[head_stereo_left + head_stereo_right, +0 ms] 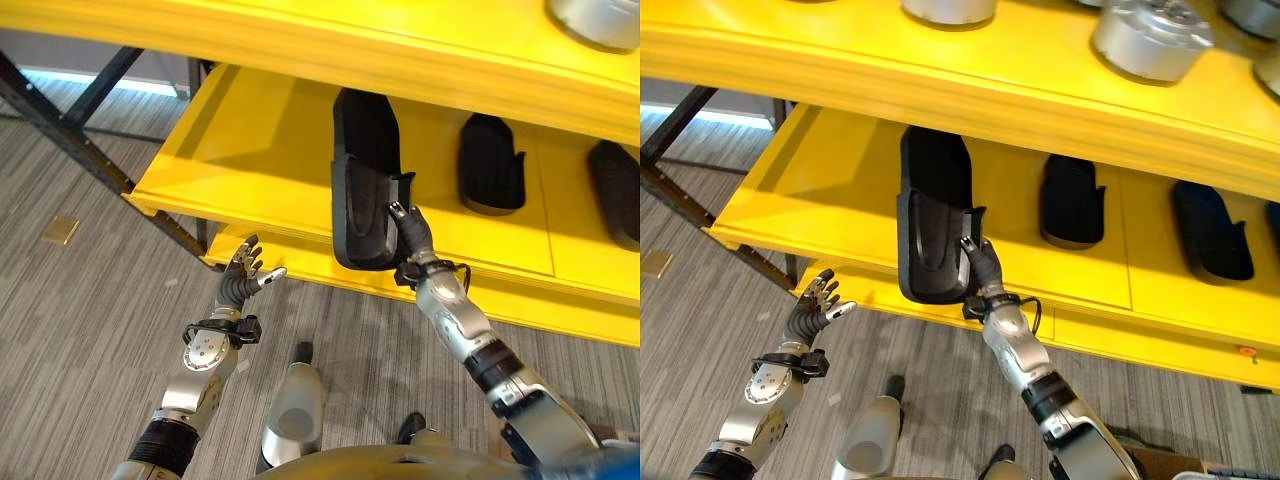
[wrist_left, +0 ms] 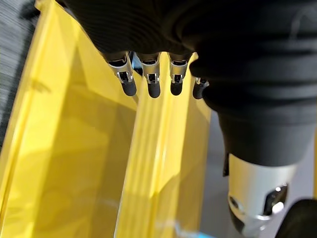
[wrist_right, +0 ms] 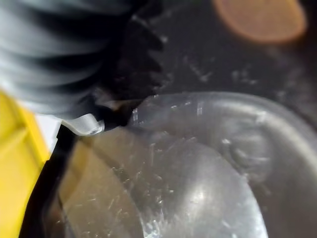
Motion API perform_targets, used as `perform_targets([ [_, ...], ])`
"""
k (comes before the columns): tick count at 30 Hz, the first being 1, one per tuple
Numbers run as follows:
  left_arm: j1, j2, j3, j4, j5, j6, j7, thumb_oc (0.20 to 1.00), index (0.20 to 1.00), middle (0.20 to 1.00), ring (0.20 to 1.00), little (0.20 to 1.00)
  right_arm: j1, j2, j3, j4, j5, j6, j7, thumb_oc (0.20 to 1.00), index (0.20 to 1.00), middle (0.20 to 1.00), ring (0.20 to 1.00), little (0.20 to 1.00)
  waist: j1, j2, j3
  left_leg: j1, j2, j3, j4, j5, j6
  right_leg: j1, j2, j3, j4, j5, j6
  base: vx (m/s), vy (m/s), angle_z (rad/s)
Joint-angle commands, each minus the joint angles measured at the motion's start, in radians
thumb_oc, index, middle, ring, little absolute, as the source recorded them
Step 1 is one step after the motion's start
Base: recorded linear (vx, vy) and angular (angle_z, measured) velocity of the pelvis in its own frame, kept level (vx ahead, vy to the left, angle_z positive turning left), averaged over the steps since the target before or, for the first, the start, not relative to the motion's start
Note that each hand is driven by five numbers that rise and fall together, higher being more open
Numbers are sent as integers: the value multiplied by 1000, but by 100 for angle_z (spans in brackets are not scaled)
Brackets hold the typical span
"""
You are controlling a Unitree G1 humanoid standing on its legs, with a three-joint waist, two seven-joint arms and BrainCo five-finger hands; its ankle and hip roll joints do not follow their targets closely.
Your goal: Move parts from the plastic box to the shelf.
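Holding a long black part (image 1: 362, 185) by its near end, the right hand (image 1: 412, 232) reaches up to the yellow shelf (image 1: 240, 160) in the left eye view; the fingers wrap the part's edge, probably so it can be slid deeper onto the lower level. The part lies lengthwise, its near end overhanging the front lip. Three more black parts (image 1: 490, 165) rest further right, apart from it, which suggests a row is being filled. The left hand (image 1: 245, 270) hangs below the lip with fingers spread, empty, likely kept clear.

From the right eye, silver discs (image 1: 1150, 40) sit on the upper level.

Left wrist: relaxed straight fingers (image 2: 152, 79) point at the shelf's edge, touching nothing.

Right wrist: a dark scuffed surface, apparently the part, sits very close; the fingers cannot be made out here.
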Motion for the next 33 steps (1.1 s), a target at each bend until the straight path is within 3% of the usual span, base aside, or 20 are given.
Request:
perform_targets([
  [1,-39,67,-31,-98,-49,-47,14,1000,1000,1000,1000,1000,-142,-13,-53,-11,20,-59,-55,200,200,200,200,200,15,4,14,-33,10,19,-19,45,-2,44,-14,2,31,18,-8,-22,-5,15],
  [6,-56,81,-59,-104,-68,-55,14,1000,1000,1000,1000,1000,-266,-31,-97,83,32,-70,-103,200,200,200,200,200,37,20,38,-60,-2,5,-6,45,5,28,-17,-11,48,14,-12,-31,2,21],
  [12,-98,113,-118,-120,-102,-68,13,1000,1000,1000,1000,1000,-541,-136,-152,273,84,-82,-166,200,200,200,200,200,57,70,105,-127,-25,-20,32,42,22,-54,-29,4,117,-2,-22,-84,23,8],
  [23,-132,131,-189,-147,-119,-71,0,1000,1000,1000,1000,1000,-745,-304,-151,475,72,-72,-225,200,200,200,200,200,63,120,162,-224,-46,-39,91,11,28,-152,-45,15,202,-41,-24,-22,4,9],
  [33,-174,110,-215,-146,-120,-82,17,1000,1000,1000,1000,1000,-807,-365,-108,611,77,-61,-209,200,200,200,200,200,49,137,189,-264,-48,-32,94,16,27,-196,-50,25,213,-45,-27,-2,4,0],
])
